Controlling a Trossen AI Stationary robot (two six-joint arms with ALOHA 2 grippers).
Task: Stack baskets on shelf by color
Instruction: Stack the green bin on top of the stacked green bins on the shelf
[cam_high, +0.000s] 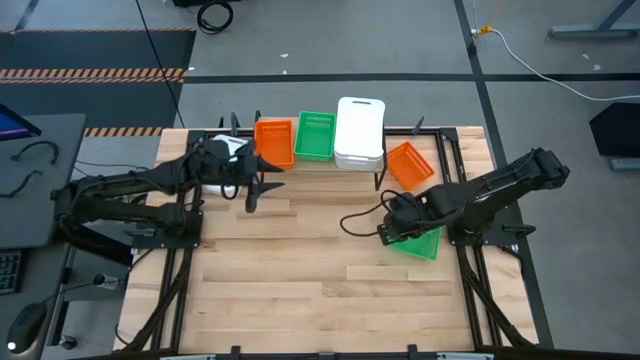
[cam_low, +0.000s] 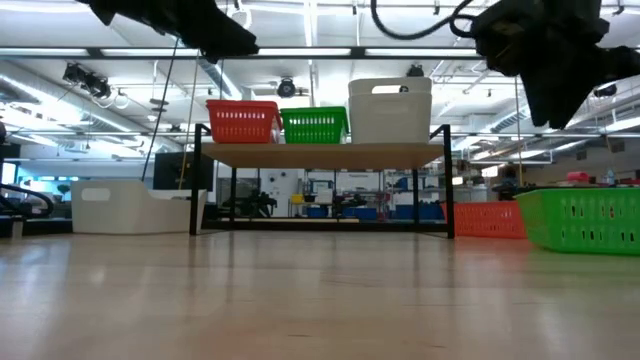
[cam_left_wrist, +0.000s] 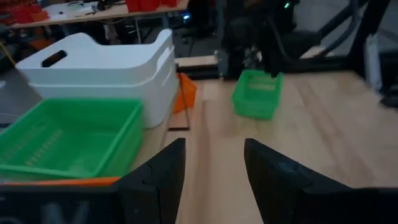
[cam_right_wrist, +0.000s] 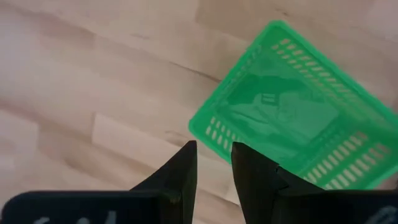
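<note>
green basket (cam_high: 424, 243), upright, long axis skewed on table (cam_high: 300, 290)

No readable text, label, brand, number or sign anywhere: none on baskets, shelf, arms, table, floor, nor in room behind

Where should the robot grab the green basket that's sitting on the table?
Probably by its rim, coming straight down from above. The green basket rests flat and open-side up on the table, so a thin wall can slip between the fingers. The right gripper hovers over its near edge, fingers slightly apart.
</note>
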